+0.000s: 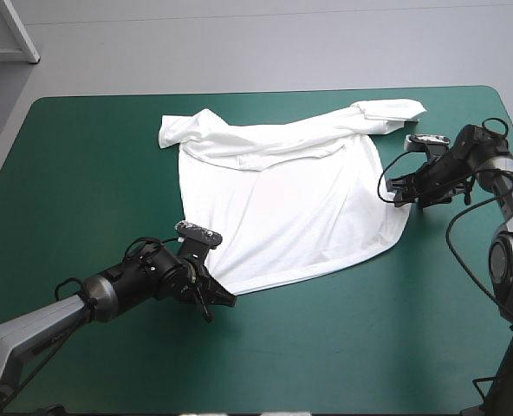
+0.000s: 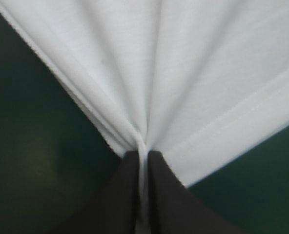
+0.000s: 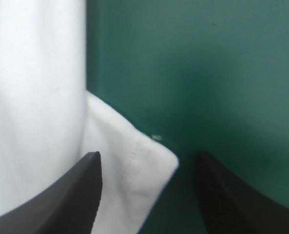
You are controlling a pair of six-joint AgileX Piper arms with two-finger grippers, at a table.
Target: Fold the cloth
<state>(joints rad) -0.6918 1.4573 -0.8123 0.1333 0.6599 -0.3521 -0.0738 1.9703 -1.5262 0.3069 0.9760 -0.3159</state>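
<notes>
The left pincer (image 1: pixel 224 300) is clamped on the near corner of the white T-shirt (image 1: pixel 291 195). The T-shirt lies spread across the middle of the teal-green desk (image 1: pixel 92 173), sleeves toward the far edge. At its right side the right pincer (image 1: pixel 393 191) stands with its fingers apart, a cloth corner between them.

T-shirt (image 1: pixel 282 208): plain white, hem stitching white | cover (image 1: pixel 92 173): plain teal-green, darker in shadow | left fingers (image 2: pixel 169 204): black | right fingers (image 3: pixel 71 195): black | arms (image 1: pixel 27 332): grey, black toward the wrists
</notes>
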